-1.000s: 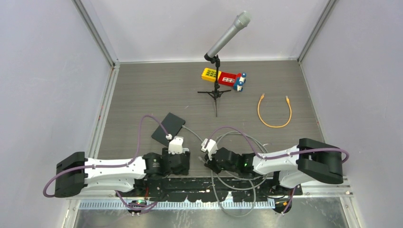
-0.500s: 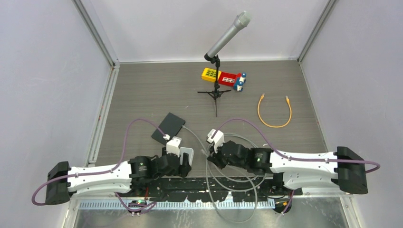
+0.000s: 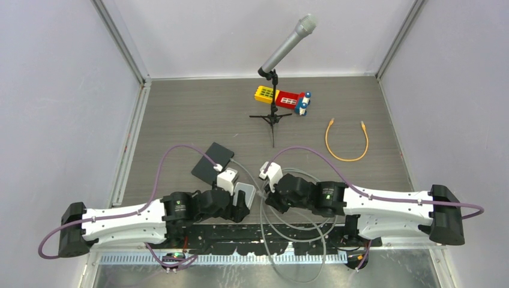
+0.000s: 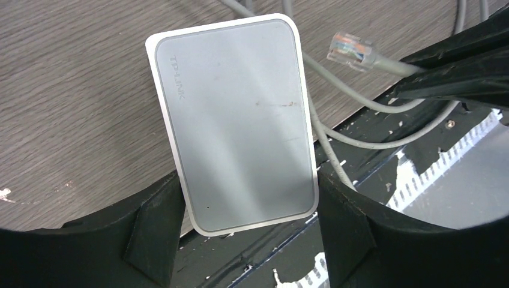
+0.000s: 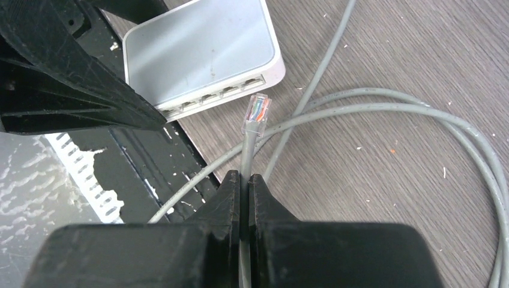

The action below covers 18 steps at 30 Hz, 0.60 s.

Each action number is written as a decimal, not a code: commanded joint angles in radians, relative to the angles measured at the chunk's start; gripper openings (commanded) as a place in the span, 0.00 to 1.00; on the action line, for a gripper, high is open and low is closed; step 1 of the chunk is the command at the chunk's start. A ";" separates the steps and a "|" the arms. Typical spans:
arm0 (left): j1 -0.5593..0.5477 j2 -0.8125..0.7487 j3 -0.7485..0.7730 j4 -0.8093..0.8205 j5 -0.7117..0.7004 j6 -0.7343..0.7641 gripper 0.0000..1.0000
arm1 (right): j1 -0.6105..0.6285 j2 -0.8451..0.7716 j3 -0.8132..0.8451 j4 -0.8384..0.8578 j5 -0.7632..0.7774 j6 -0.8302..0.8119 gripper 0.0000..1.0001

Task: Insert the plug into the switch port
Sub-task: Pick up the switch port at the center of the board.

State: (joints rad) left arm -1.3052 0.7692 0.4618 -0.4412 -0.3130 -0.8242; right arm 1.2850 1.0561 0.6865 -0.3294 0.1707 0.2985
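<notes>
Right pincer [image 5: 246, 179] is clenched on the bendy grey cable [image 5: 246, 153] just behind the plug [image 5: 257, 113], & our left pincer [image 4: 246, 207] squeezes the switch [image 4: 234, 120] by its long sides, so the plug tip sits just beside the row of ports [image 5: 216, 96], not in yet. We think it could go wrong if the plug goes in crooked, b/c it would bump a port edge & bend the cable or push the smooth switch out of our grip. Switch is a flat grey box w/ round corners & white rim; plug is small clear plastic.
</notes>
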 commanded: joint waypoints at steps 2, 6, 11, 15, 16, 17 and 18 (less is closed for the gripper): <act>-0.004 0.003 0.072 -0.003 0.010 0.019 0.00 | 0.003 -0.025 0.066 -0.050 -0.060 0.000 0.01; -0.004 0.010 0.082 0.004 0.023 0.017 0.00 | 0.007 -0.024 0.079 -0.076 -0.074 -0.019 0.01; -0.003 0.024 0.090 0.015 0.049 0.024 0.00 | 0.010 -0.013 0.091 -0.090 -0.046 -0.033 0.00; -0.003 0.022 0.087 0.028 0.064 0.030 0.00 | 0.010 -0.012 0.087 -0.089 -0.028 -0.043 0.01; -0.003 0.022 0.087 0.032 0.067 0.031 0.00 | 0.010 -0.008 0.088 -0.088 -0.029 -0.045 0.00; -0.003 0.021 0.089 0.034 0.071 0.031 0.00 | 0.010 -0.006 0.089 -0.087 -0.029 -0.047 0.00; -0.004 0.020 0.090 0.035 0.072 0.031 0.00 | 0.010 -0.002 0.088 -0.087 -0.031 -0.048 0.01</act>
State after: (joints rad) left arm -1.3052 0.7967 0.5034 -0.4503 -0.2573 -0.8101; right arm 1.2881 1.0550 0.7330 -0.4198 0.1364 0.2623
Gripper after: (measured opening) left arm 0.734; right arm 0.061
